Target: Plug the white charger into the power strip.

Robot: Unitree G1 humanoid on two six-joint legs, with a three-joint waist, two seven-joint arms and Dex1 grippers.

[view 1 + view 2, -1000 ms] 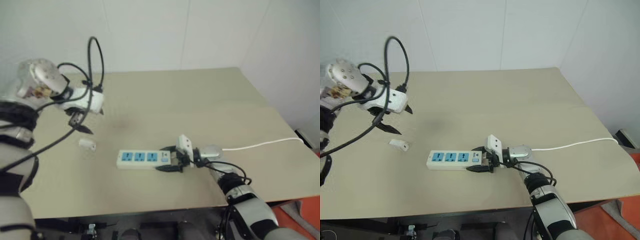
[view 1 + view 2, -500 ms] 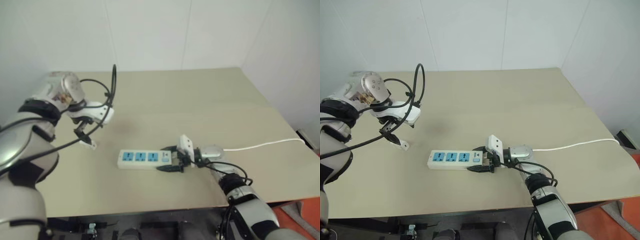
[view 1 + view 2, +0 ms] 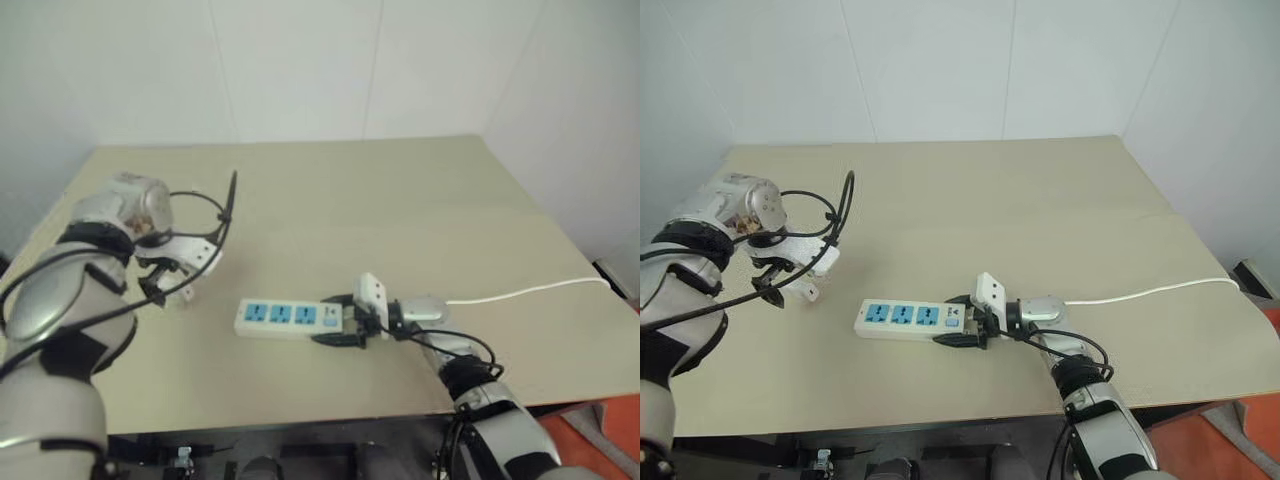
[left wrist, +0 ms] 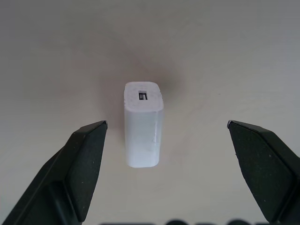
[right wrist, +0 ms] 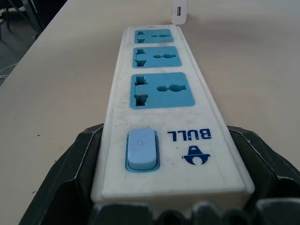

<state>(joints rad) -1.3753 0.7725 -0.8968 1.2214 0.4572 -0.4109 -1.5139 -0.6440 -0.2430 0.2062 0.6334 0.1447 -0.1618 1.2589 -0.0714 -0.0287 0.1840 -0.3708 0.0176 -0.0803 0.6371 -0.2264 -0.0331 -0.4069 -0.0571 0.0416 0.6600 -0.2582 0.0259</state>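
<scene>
Jaws of left gripper (image 4: 166, 129) straddle white charger (image 4: 143, 124), pointing down.

The small white plastic charger block (image 4: 143, 125) looks smooth and satiny. The long white plastic power strip (image 5: 166, 115) has matt blue socket faces. The beige tabletop (image 3: 1040, 210) is matt.

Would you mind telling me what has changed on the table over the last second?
The left gripper has come down from above the table, jaws open, to straddle the white charger without gripping it yet. The charger has not moved. The right gripper stays clamped on the switch end of the power strip, which also lies where it was.
</scene>
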